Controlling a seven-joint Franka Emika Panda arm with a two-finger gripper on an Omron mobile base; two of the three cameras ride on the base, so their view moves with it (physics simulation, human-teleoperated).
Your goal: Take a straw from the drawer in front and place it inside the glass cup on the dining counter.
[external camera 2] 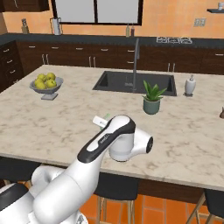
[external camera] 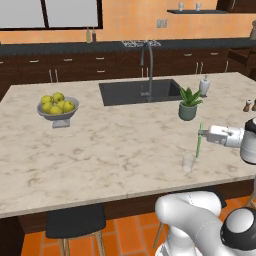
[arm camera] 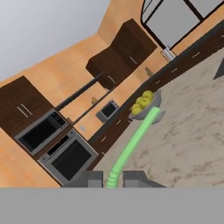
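Over the near right part of the dining counter (external camera: 100,145) the gripper (external camera: 202,134) is reaching in sideways from the right, and it's clamped tight on the straw (external camera: 198,143), pinching it near the upper end. From the left base view you get the clearest story: the light-green straw hangs almost upright, leaning just a touch, with its lower end just to the right of the glass cup (external camera: 188,162), which stands near the counter's front edge. Just behind, the potted plant (external camera: 188,105) sits beside the dark sink (external camera: 137,91), and away on the left there's the bowl of fruit (external camera: 57,107). Switch to the right base view and the arm's big white elbow blocks the action, so you catch just a sliver of green straw (external camera 2: 106,117) peeking past the hand, while the plant (external camera 2: 152,99), the sink (external camera 2: 118,81) and the fruit bowl (external camera 2: 46,83) stay in plain sight on the marble top (external camera 2: 197,131). And the hand view gives what neither base camera offers: the two finger tips (arm camera: 90,178) pressed against the straw's ribbed section, the straw (arm camera: 133,144) running out toward the fruit bowl (arm camera: 145,103), with a wall oven (arm camera: 68,159) and dark cabinets tilted beyond.
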